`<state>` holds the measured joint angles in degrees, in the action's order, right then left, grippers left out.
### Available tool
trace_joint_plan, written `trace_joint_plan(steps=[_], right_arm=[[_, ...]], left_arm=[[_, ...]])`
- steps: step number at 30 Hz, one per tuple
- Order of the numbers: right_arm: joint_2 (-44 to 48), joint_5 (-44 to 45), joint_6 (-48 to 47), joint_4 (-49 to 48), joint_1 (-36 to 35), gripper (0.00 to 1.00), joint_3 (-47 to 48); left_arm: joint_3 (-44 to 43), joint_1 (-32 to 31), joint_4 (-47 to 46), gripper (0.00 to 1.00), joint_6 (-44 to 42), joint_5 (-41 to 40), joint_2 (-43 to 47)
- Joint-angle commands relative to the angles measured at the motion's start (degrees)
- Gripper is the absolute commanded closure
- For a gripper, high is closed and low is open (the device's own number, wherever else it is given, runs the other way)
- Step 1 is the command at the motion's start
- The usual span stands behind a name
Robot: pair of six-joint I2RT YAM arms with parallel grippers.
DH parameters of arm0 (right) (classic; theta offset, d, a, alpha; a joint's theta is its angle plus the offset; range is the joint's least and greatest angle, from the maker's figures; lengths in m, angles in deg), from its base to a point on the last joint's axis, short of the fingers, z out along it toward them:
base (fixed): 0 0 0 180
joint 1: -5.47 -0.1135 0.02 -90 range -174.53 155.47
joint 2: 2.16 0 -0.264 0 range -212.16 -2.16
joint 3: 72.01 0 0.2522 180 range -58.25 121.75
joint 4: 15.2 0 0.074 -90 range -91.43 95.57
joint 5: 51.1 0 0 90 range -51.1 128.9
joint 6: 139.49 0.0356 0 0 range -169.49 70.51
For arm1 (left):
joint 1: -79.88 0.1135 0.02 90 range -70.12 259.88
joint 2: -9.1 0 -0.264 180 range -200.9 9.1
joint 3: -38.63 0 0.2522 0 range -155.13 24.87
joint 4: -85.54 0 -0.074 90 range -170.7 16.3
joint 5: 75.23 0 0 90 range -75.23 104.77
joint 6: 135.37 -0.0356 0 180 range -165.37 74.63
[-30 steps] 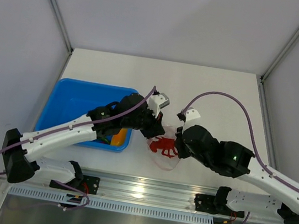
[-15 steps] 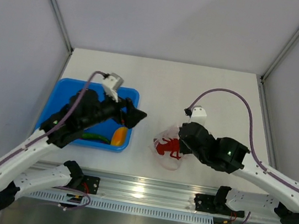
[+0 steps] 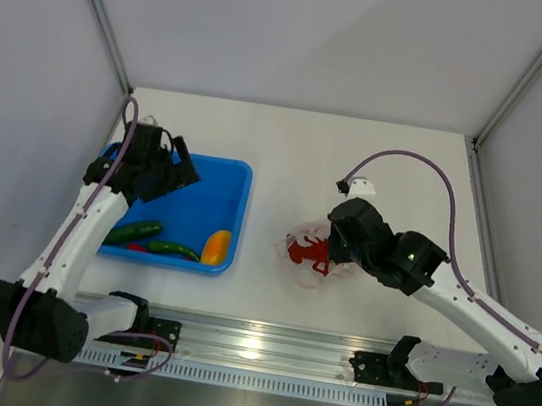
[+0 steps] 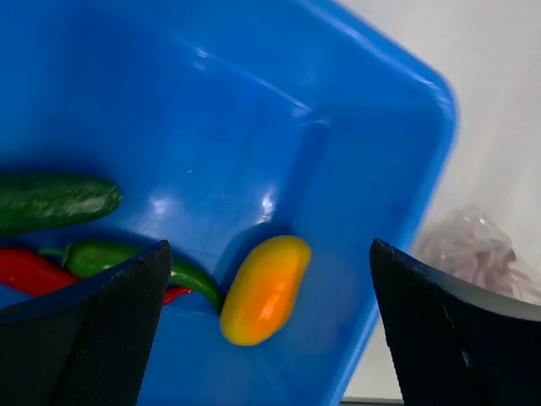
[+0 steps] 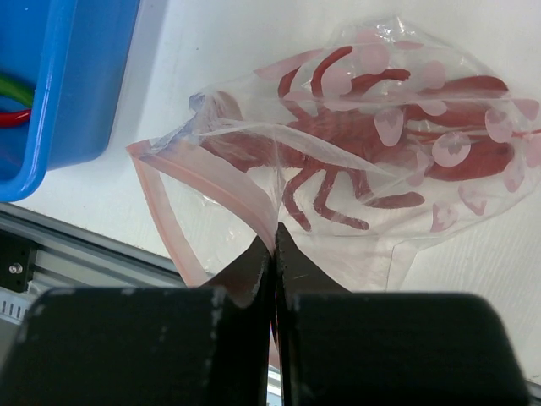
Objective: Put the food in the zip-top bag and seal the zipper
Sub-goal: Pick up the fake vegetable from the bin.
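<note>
The right jaws are standing fully closed and are pinching the zipper, a thin pale pink strip, at the edge of the zip-top bag. The bag's mouth is gaping open on the side facing the blue tray. The bag is clear and crinkly, with pale pink oval spots across its film. A red lobster is showing through the plastic with its legs and claws spread out. The bag is hanging from the right jaws above the white tabletop, just right of the tray and not touching it.

The left jaws are standing wide open and are gripping nothing. They are hovering above the tray's far left corner, with the wrist camera looking down into the tray.

Inside the tray, the yellow-orange oval fruit is lying near the near right corner. Two long dark green pieces are lying to its left along the near wall. One red chili pepper is touching the nearer green piece.
</note>
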<state>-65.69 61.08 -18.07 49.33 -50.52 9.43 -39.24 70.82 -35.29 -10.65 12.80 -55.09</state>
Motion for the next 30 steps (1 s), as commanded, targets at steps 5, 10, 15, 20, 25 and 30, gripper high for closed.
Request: trace_joint_plan(steps=[5, 10, 15, 20, 25, 30], right_arm=[[-1.2, -3.5, -3.5, -2.4, 2.0, 1.0, 3.1], [-1.2, -4.2, -3.3, -2.9, 2.2, 1.0, 2.9], [-1.1, -4.9, -2.9, -2.8, 2.2, 1.0, 3.2], [-0.1, -4.2, -2.8, -2.2, 2.2, 1.0, 3.1], [0.1, -4.5, -2.9, -2.3, 2.1, 1.0, 2.8], [-0.3, -5.2, -3.6, -3.7, 2.2, 1.0, 2.6]], left_arm=[[2.3, 4.6, 7.8, 0.0, 14.5, -7.1, -4.1], [1.7, 4.6, 22.0, 0.0, 27.9, -15.9, -6.1], [6.4, 4.8, 22.4, 0.0, 31.3, -13.1, -7.0], [10.2, 5.0, 20.5, 0.01, 34.9, -9.4, -6.9], [10.9, 6.9, 19.5, 0.01, 34.6, -5.7, -10.3], [7.1, 6.9, 20.6, 0.02, 34.4, -8.4, -17.1]])
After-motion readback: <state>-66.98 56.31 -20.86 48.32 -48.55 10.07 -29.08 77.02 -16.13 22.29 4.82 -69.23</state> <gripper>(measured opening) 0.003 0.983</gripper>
